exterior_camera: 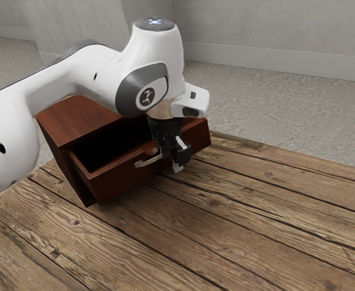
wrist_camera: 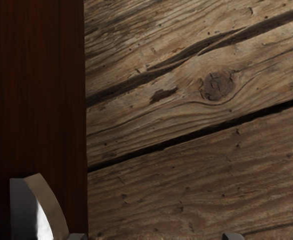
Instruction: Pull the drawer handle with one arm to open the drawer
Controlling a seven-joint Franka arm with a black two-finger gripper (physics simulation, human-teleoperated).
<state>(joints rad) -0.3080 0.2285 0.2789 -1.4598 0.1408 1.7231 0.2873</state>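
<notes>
Drawer sits partly out of the cabinet on the plank table, its silver handle just beside the gripper, whose fingers look spread, not pinching it. I judge the pull half done; next needs a steady outward draw. Behind, the arm arches over, hand pointing down.

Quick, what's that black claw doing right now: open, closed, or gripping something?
Gripper: open; it sits right by the silver handle of the partly pulled-out drawer.
</notes>
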